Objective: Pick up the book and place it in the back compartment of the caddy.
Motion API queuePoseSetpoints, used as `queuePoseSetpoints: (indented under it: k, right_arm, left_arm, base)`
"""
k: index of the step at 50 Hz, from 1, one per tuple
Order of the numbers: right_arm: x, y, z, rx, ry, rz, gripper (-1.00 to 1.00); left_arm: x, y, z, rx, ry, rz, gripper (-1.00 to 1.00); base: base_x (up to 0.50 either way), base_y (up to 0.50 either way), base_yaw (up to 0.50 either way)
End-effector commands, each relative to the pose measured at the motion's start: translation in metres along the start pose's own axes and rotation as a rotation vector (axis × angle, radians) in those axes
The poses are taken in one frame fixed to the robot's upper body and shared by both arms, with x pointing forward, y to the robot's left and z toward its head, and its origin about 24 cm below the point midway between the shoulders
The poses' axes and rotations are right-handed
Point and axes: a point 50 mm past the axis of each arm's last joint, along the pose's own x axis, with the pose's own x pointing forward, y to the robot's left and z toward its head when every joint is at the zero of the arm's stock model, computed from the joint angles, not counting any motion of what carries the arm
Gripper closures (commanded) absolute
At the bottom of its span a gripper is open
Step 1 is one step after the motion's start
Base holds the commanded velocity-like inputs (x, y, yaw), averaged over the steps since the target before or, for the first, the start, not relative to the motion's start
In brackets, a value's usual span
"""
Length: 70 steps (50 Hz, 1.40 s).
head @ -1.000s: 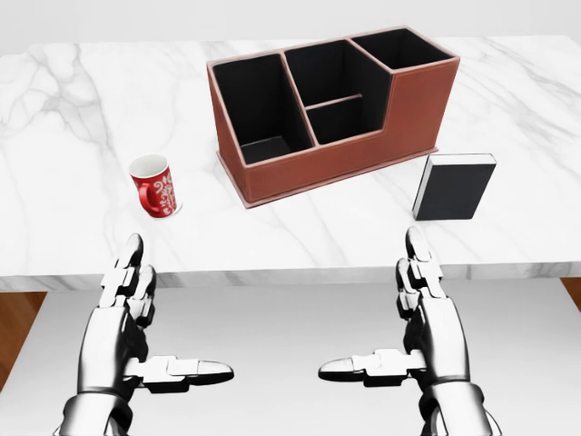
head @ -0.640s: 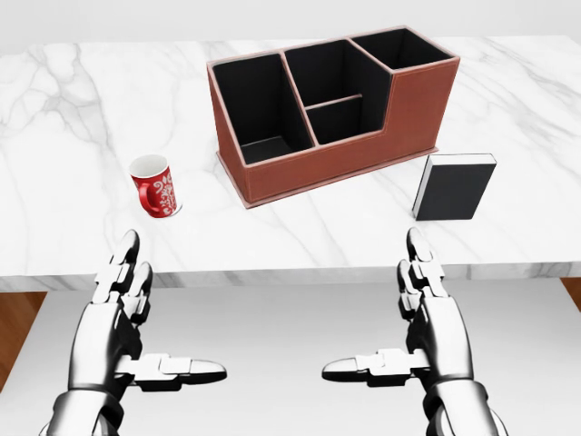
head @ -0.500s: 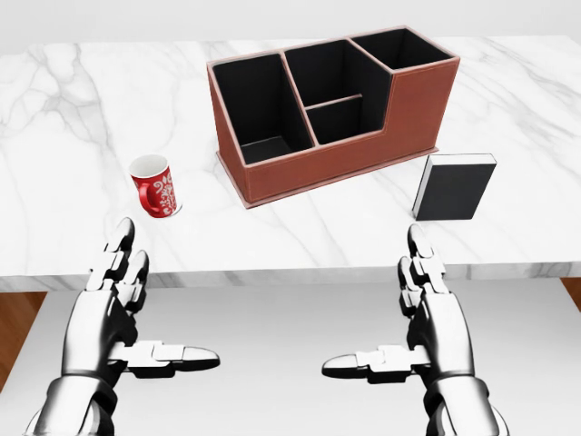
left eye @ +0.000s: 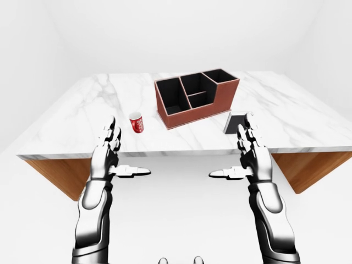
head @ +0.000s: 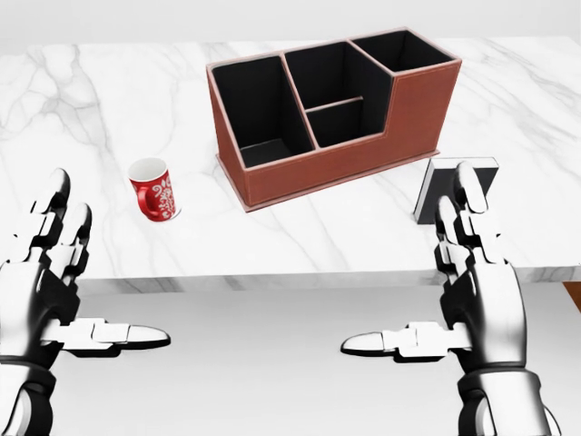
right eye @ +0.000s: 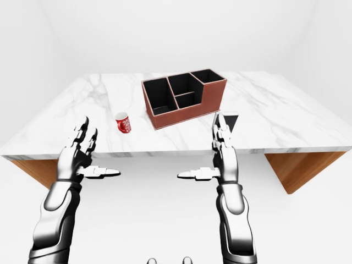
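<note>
A black book with a white page edge stands upright on the marble table, just right of the brown caddy. The caddy has several black-lined compartments, and the one at its top right end is empty. My right hand is open, thumb pointing left; its fingers overlap the book's lower right part in the head view, and I cannot tell whether they touch it. My left hand is open at the lower left, its fingers reaching past the table edge in view, holding nothing.
A red patterned mug stands on the table left of the caddy. The table's near edge runs across behind my hands and below the objects. Wooden supports show under the tabletop.
Both hands have risen and spread apart. The left went toward the left edge of the head view; the right went up and right, and now covers part of the book.
</note>
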Motion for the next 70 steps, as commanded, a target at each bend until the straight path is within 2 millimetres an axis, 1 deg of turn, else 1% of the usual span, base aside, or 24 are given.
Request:
queuePoseSetpoints:
  k: [1, 2, 5, 12, 17, 24, 36, 49, 59, 64, 65, 70]
  right_arm:
    - [-0.008, -0.003, 0.038, -0.023, -0.157, 0.036, -1.0]
    - [-0.008, -0.002, 0.045, -0.034, -0.19, 0.029, -1.0]
    - [-0.008, -0.004, 0.057, -0.046, -0.241, 0.022, -1.0]
    - [-0.01, -0.005, 0.062, -0.069, -0.263, 0.019, -1.0]
    - [-0.01, -0.004, 0.061, -0.08, -0.258, 0.021, -1.0]
    - [-0.01, -0.006, 0.067, -0.085, -0.284, 0.02, -1.0]
    - [-0.01, -0.007, 0.065, -0.096, -0.273, 0.024, -1.0]
    - [-0.011, -0.008, 0.067, -0.1, -0.281, 0.023, -1.0]
    - [-0.009, -0.008, 0.063, -0.099, -0.264, 0.021, -1.0]
    - [-0.008, -0.008, 0.064, -0.101, -0.271, 0.012, -1.0]
    - [-0.007, -0.01, 0.065, -0.077, -0.279, -0.008, -1.0]
    - [-0.008, -0.01, 0.069, -0.09, -0.296, -0.006, -1.0]
  left_arm:
    - [-0.003, 0.015, 0.026, 0.021, -0.105, 0.029, -0.98]
    - [-0.004, 0.015, 0.031, 0.025, -0.126, 0.028, -0.98]
    - [-0.005, 0.015, 0.041, 0.031, -0.168, 0.023, -0.98]
    - [-0.008, 0.017, 0.048, 0.037, -0.201, 0.028, -0.98]
    - [-0.008, 0.016, 0.049, 0.036, -0.203, 0.027, -0.98]
    - [-0.009, 0.018, 0.052, 0.036, -0.217, 0.03, -0.98]
    - [-0.01, 0.018, 0.058, 0.037, -0.241, 0.032, -0.98]
    - [-0.011, 0.017, 0.055, 0.036, -0.229, 0.028, -0.98]
    - [-0.011, 0.017, 0.054, 0.035, -0.226, 0.027, -0.98]
    - [-0.011, 0.016, 0.054, 0.036, -0.227, 0.026, -0.98]
    - [-0.01, 0.017, 0.052, 0.035, -0.219, 0.026, -0.98]
    - [-0.01, 0.016, 0.052, 0.035, -0.216, 0.025, -0.98]
  base:
    - [0.5, 0.0, 0.0]
    - [0.5, 0.0, 0.0]
    - [0.5, 0.0, 0.0]
    - [0.5, 0.0, 0.0]
    - [0.5, 0.0, 0.0]
    - [0.5, 0.0, 0.0]
    - [0.5, 0.0, 0.0]
    - [0.5, 0.0, 0.0]
    - [0.5, 0.0, 0.0]
    - [0.49, 0.0, 0.0]
    - [0.0, 0.0, 0.0]
    - [0.0, 0.0, 0.0]
